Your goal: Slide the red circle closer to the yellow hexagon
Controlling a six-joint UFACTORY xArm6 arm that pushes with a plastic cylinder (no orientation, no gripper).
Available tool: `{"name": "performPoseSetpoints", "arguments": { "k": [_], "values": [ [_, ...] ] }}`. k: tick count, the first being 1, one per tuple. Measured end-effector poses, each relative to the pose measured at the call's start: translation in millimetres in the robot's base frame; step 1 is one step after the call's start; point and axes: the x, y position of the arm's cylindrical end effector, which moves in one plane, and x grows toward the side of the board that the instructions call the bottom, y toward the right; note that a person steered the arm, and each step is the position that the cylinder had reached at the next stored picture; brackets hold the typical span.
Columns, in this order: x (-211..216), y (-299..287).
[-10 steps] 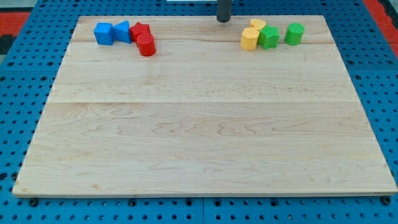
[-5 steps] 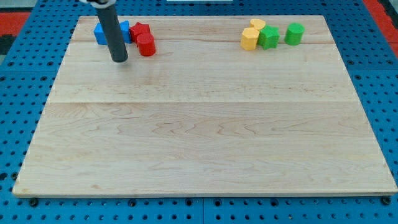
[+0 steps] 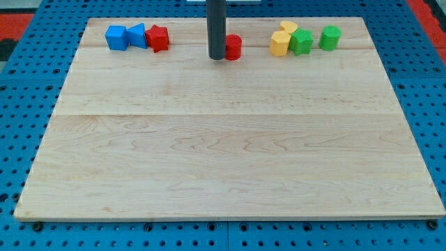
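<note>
My tip (image 3: 217, 57), the lower end of the straight dark rod, is resting on the pale wooden board (image 3: 223, 160) near the view's top, and it is pressing against the view's left side of the red circle block (image 3: 233, 47); being a bare rod, it is holding nothing. The red circle is sitting between the two clusters of blocks, nearer the one on the view's right, with a stretch of bare wood separating it from the yellow hexagon block (image 3: 279, 44). Just above the hexagon a second yellow block (image 3: 288, 27) is showing (its shape is hard to make out), and a green block (image 3: 301, 42) is touching the hexagon on the view's right. A green cylinder-like block (image 3: 329, 37) is standing just beyond that. Toward the view's top left, a blue cube (image 3: 116, 37), a second blue block (image 3: 137, 35) and a red star-like block (image 3: 158, 38) are sitting in a tight row.
</note>
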Motion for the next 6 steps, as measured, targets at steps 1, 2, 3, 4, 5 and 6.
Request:
{"name": "performPoseSetpoints", "arguments": {
  "k": [1, 2, 3, 4, 5, 6],
  "values": [
    [-7.4, 6.7],
    [-8.6, 6.7],
    [-19.4, 6.7],
    [-24.3, 26.6],
    [-30.0, 50.0],
    [-30.0, 53.5]
  ]
}}
